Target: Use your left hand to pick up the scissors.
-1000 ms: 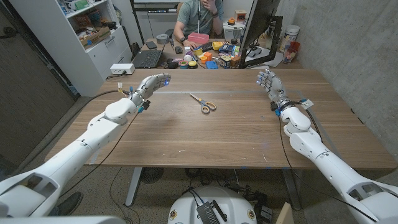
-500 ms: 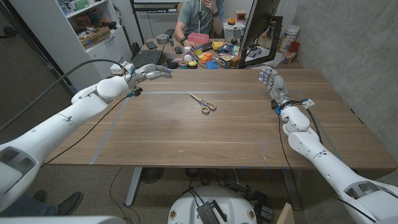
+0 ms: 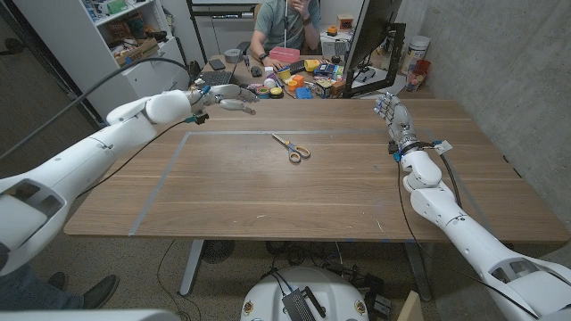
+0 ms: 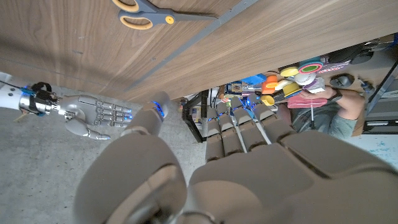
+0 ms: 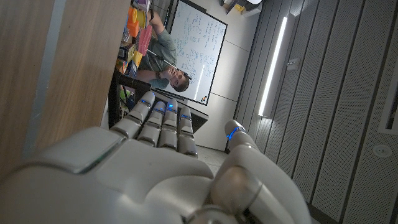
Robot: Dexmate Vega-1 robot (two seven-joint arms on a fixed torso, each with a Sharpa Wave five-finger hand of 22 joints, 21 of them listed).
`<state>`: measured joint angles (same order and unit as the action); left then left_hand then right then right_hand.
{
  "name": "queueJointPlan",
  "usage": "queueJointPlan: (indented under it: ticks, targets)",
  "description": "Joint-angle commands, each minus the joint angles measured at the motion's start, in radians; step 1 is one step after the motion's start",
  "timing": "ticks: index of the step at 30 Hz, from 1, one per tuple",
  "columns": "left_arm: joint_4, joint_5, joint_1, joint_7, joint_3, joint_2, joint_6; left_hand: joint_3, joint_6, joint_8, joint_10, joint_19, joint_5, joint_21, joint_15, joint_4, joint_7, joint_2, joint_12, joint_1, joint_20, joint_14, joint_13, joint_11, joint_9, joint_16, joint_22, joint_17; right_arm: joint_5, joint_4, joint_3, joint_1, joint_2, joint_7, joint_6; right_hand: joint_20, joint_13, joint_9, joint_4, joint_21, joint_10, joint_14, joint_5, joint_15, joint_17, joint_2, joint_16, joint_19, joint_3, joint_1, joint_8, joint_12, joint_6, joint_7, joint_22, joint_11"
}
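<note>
Scissors (image 3: 290, 147): flat on tabletop (image 3: 268, 192), upper centre of the head view.
Handling: likely light, rigid, low-profile; grasp at orange handles.
Left hand (image 3: 234, 100): upper left, fingers extended, empty.
Right hand (image 3: 390, 114): fingers straight, empty.

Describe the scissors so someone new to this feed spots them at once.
Look at the wooden table between the two white arms. Near its middle, toward the far edge, the scissors lie flat and alone on bare wood. Grey blades and orange handle loops set them apart; the colourful clutter sits on another desk behind.
</note>
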<state>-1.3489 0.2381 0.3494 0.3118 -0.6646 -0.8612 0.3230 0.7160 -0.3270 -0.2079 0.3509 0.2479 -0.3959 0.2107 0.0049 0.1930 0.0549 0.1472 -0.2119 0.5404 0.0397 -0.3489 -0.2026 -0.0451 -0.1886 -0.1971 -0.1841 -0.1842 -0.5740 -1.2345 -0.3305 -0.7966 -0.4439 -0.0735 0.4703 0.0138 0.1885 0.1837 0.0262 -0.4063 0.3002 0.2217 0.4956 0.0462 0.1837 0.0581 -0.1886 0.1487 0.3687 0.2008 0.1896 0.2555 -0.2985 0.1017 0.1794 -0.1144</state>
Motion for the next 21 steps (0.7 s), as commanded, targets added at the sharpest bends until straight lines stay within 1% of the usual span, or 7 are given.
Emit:
queueJointPlan:
  ticks: [1,6,9,11,15,18,21]
  targets:
    - [0.199,0.091,-0.176,0.134,-0.094,0.089,0.227,0.006,-0.007,-0.004,-0.004,0.003,-0.007,0.001,-0.003,-0.002,-0.001,0.002,0.001,0.014,0.002,-0.009,-0.004,0.000,-0.004,-0.004,-0.003,-0.001,0.037,0.000,-0.005,0.002,0.021,-0.060,0.021,-0.002,0.001,0.003,0.002,0.002,0.009,0.007,0.005,0.000,0.003,-0.005,-0.006,0.001,-0.005,-0.002,0.009,-0.003,-0.006,-0.005,0.001,-0.001]
    - [0.264,0.150,-0.251,0.174,-0.135,0.111,0.315,0.006,-0.003,-0.003,-0.006,0.002,-0.006,0.002,0.000,-0.003,0.000,0.008,0.002,0.023,0.002,-0.008,-0.004,0.001,-0.004,-0.003,-0.003,-0.002,0.054,-0.007,-0.004,0.001,0.030,-0.091,0.030,-0.002,0.002,0.003,0.002,0.004,0.010,0.006,0.005,0.000,0.003,-0.005,-0.006,0.000,-0.006,-0.002,0.010,-0.003,-0.007,-0.006,0.001,-0.001]
    - [0.274,0.204,-0.287,0.191,-0.157,0.110,0.348,0.006,-0.001,-0.002,-0.008,0.003,-0.006,0.002,0.000,-0.004,0.000,0.011,0.002,0.028,0.001,-0.008,-0.005,-0.001,-0.004,-0.002,-0.003,-0.002,0.061,-0.007,-0.004,0.004,0.035,-0.101,0.034,-0.002,0.002,0.002,0.002,0.005,0.010,0.006,0.005,0.001,0.003,-0.006,-0.006,-0.001,-0.006,-0.003,0.010,-0.003,-0.008,-0.007,0.001,-0.001]
    - [0.301,0.204,-0.309,0.215,-0.165,0.119,0.358,0.006,0.002,0.000,-0.010,0.003,-0.006,0.002,0.000,-0.005,0.000,0.013,0.003,0.032,0.000,-0.006,-0.005,-0.001,-0.004,-0.002,-0.004,-0.002,0.067,-0.011,-0.005,0.005,0.035,-0.108,0.034,-0.002,0.002,0.002,0.002,0.005,0.011,0.007,0.005,0.000,0.003,-0.006,-0.006,-0.001,-0.006,-0.003,0.010,-0.003,-0.008,-0.007,0.002,-0.001]
    - [0.405,0.157,-0.359,0.255,-0.177,0.165,0.395,0.006,0.005,0.000,-0.012,0.001,-0.007,0.001,0.000,-0.005,0.000,0.016,0.003,0.038,0.000,-0.007,-0.005,-0.001,-0.004,-0.002,-0.004,-0.002,0.080,-0.021,-0.004,0.002,0.037,-0.129,0.032,-0.002,0.002,0.002,0.002,0.007,0.012,0.007,0.005,0.000,0.003,-0.006,-0.006,-0.001,-0.007,-0.004,0.010,-0.003,-0.008,-0.007,0.002,-0.001]
    - [0.404,0.210,-0.380,0.235,-0.199,0.168,0.418,0.006,0.008,0.002,-0.016,-0.002,-0.007,0.000,0.003,-0.006,0.001,0.018,0.004,0.043,0.000,-0.005,-0.005,0.001,-0.004,-0.001,-0.004,-0.003,0.082,-0.024,-0.004,0.001,0.038,-0.135,0.031,-0.003,0.002,0.002,0.002,0.008,0.012,0.008,0.005,0.001,0.003,-0.006,-0.006,-0.002,-0.008,-0.005,0.010,-0.004,-0.009,-0.007,0.002,0.001]
    - [0.425,0.268,-0.424,0.254,-0.240,0.195,0.437,0.005,0.013,0.003,-0.024,-0.009,-0.007,-0.002,0.007,-0.007,0.002,0.023,0.007,0.050,0.002,0.006,-0.005,0.000,-0.005,0.003,-0.005,-0.003,0.086,-0.026,-0.002,0.001,0.039,-0.141,0.036,-0.004,0.002,0.002,0.002,0.009,0.013,0.009,0.005,0.001,0.003,-0.006,-0.006,-0.003,-0.009,-0.006,0.010,-0.004,-0.010,-0.008,0.002,-0.001]
